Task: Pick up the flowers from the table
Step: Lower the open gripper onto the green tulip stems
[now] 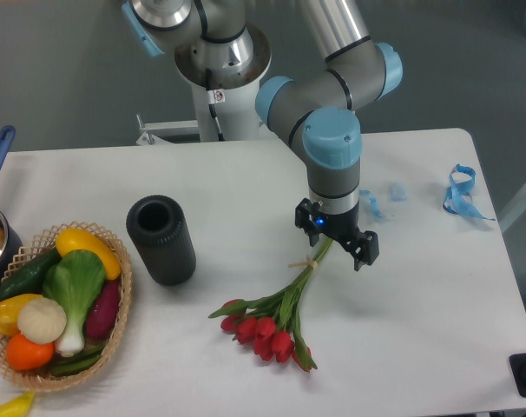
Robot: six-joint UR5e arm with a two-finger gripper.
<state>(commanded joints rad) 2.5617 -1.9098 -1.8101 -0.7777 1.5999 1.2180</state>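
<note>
Red tulips with long green stems tied by pale string [272,317] lie on the white flat tabletop [419,330], blooms toward the near side, stems running up and right. Right over the stem ends sits the black two-finger pincer [337,239] of the grey and blue arm, its fingers apart on either side of the stems; whether they touch the stems I cannot tell. Left stands a black ribbed cylinder [161,240], and further left a wicker basket of vegetables [59,308]. Blue ribbon scraps [458,193] lie at the far right.
</note>
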